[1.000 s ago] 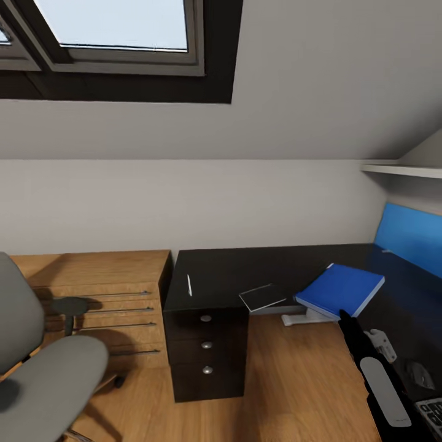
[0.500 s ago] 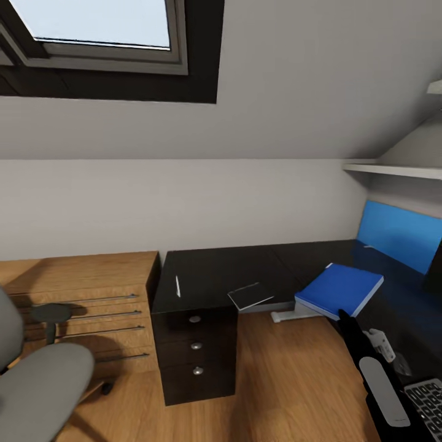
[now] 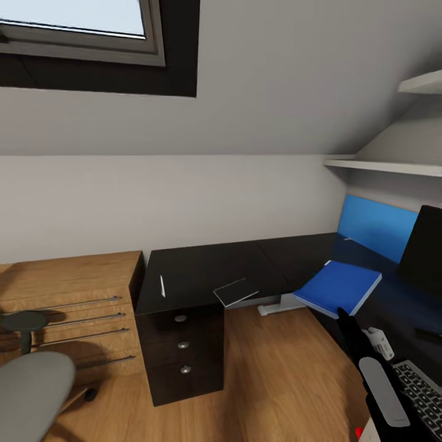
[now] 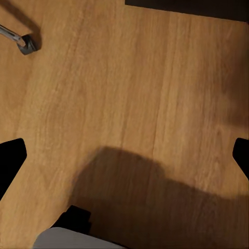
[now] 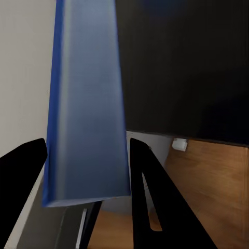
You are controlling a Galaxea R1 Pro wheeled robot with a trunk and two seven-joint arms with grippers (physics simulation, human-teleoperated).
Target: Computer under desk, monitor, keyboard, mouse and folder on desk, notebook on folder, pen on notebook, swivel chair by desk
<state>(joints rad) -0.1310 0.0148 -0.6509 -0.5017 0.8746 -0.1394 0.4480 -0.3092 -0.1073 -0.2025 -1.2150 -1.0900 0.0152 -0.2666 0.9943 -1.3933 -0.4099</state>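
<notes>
Since a moment ago the camera has swung right, so everything slid left. Held up over the big shiny black desk point(image 3: 209, 270), the flat bright blue folder point(image 3: 336, 287) sits between the right gripper's point(image 5: 85, 155) black fingers point(image 5: 148, 197), which pinch it. Left of the folder on the desk lie the thin dark-grey notebook point(image 3: 235, 291) and slim white pen point(image 3: 162, 285). The left gripper's point(image 4: 124, 155) fingers are spread wide above the wood floor point(image 4: 129, 78).
</notes>
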